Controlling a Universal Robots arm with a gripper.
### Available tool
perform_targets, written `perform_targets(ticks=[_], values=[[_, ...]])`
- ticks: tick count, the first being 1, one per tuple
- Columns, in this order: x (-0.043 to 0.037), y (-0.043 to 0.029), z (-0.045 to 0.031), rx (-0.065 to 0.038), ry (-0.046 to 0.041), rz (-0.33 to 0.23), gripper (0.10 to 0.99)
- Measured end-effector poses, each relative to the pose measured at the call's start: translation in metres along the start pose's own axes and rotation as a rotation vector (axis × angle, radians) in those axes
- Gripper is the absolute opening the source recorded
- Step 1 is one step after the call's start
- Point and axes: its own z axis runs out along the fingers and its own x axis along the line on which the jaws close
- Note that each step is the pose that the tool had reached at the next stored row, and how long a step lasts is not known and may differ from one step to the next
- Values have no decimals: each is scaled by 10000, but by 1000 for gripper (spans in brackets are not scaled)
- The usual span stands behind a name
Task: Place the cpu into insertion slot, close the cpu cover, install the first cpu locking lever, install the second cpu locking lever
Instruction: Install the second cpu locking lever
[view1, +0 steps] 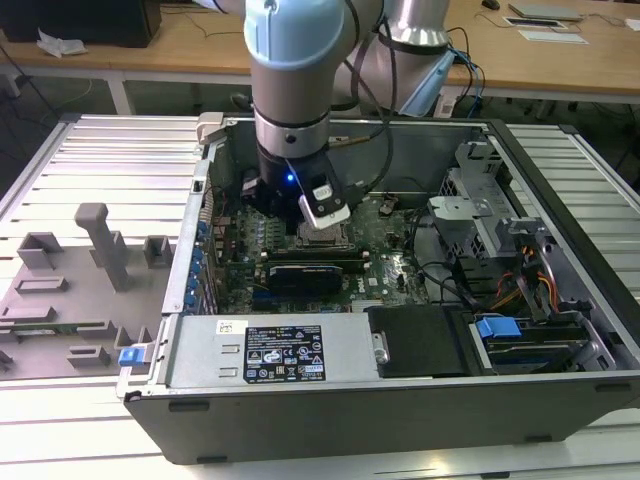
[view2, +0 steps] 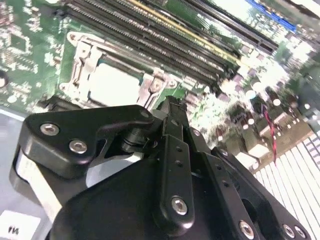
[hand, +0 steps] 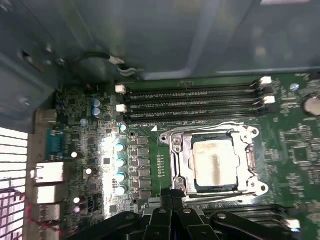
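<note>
The cpu (hand: 214, 162) lies flat in the insertion slot (hand: 186, 186) in the middle of the green motherboard (hand: 295, 150), its silvery-beige top showing. The cpu cover (hand: 182, 157) is down around it, framing the chip through its window. A thin wire lever (hand: 200, 131) runs along one side of the cover. My gripper (hand: 172, 194) is shut with nothing in it, its tips at the socket's edge beside a corner of the cover. The second wrist view shows the chip (view2: 114, 84), the cover (view2: 80, 60) and the gripper (view2: 170, 106) just beside them. In the exterior view the gripper (view1: 303, 226) hangs low over the socket (view1: 325, 236).
Long black memory slots (hand: 190, 102) run next to the socket. The grey case wall (hand: 150, 35) stands close behind them. A power supply (view1: 280, 352), drive cage (view1: 480, 215) and cables (view1: 450, 280) crowd the case. A grey fixture tray (view1: 70, 290) lies at the exterior view's left.
</note>
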Motion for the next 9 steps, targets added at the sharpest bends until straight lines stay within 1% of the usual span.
perform_targets(ticks=[1,4,7,9], values=[[0,7,-33,0,-5,-1,106],[-1,9,-44,4,-7,-1,106],[-100,5,-44,4,11,5,106],[-193,3,-44,7,30,6,106]])
